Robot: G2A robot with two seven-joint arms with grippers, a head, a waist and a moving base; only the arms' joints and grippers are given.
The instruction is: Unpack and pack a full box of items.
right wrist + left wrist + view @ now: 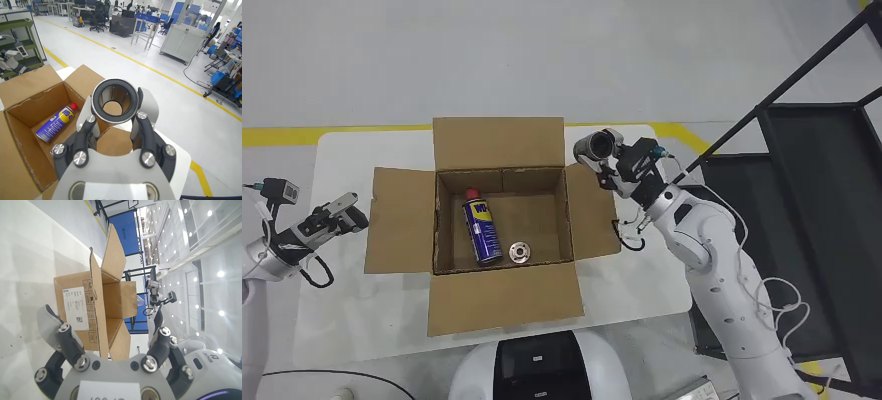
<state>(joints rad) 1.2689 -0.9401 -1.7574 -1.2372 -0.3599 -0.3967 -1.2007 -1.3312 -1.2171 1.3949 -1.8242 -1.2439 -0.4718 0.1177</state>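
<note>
Box (402, 220) showing brown cardboard, white label. Spray can (480, 230) showing blue body, yellow lettering, red cap. Cylinder (113, 91) showing silver shell, black rim. Worktop (352, 310) showing white; yellow floor stripe (302, 133) running at its 12 o'clock.

Spray can (480, 230) beside ring (519, 251), both inside box (498, 143)

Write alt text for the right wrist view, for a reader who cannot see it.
The right gripper holds a hollow metal cylinder with a black rim, its open end facing the camera. Beside it, an open cardboard box contains a blue spray can with a red cap, lying down.
</note>
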